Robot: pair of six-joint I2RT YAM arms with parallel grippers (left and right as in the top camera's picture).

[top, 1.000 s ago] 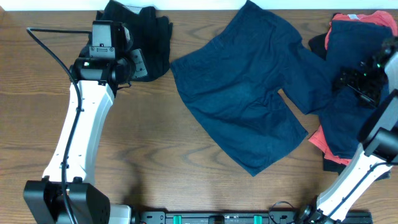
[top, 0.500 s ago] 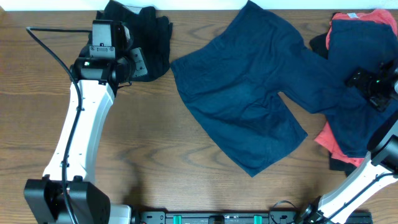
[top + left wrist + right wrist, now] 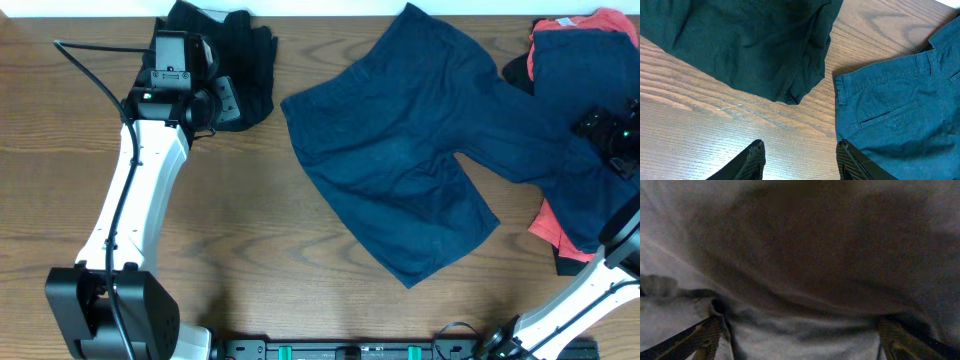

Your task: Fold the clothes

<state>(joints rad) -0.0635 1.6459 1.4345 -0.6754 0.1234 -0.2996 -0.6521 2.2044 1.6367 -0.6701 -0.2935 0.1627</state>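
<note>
Spread flat on the brown wood-grain table (image 3: 260, 230): navy blue woven shorts (image 3: 400, 160). Bunched at the far edge: soft black garment (image 3: 250, 55). Far right: coral-red cloth (image 3: 605, 22) under more navy. Left claw (image 3: 800, 157) half-parted, empty; right claw (image 3: 800, 342) released, splayed over dark fabric.

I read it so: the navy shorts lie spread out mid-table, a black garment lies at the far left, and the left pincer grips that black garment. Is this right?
Not quite. The left pincer grips nothing: the left wrist view shows its fingers apart over bare table, clear of the black garment. The rest holds.
</note>
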